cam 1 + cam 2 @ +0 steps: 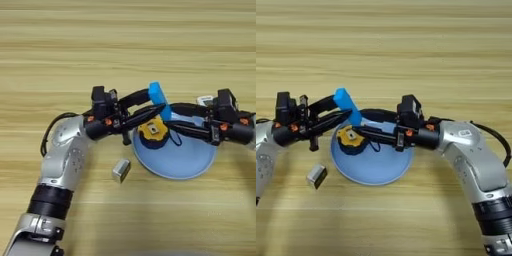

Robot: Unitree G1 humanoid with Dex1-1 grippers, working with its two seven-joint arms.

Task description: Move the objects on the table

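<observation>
my left gripper (156,104) reaches in from the left over the table (125,45), and its two black fingers are pinched on the blue bar (160,100), which stands tilted in the air above the left rim of the pale blue plate (190,162), its upper end leaning away from me and to the left. my right gripper (356,124) comes in from the right, stretched well above the plate, with its fingertips right at the lower end of the same bar; the two long fingers stand apart with a clear gap between them, and i cannot tell whether they press on the bar or merely meet it. so my two grippers come tip to tip over the plate's left side. under them, on the plate, sits a yellow and black round thing (153,133) with a dark cord trailing off it, partly hidden by my fingers. the white remote control (204,100) shows only as a small corner just past the plate's far rim, behind my right arm. a small grey block (120,169) lies on the bare wood just left of the plate, near its front edge, apart from everything else.
</observation>
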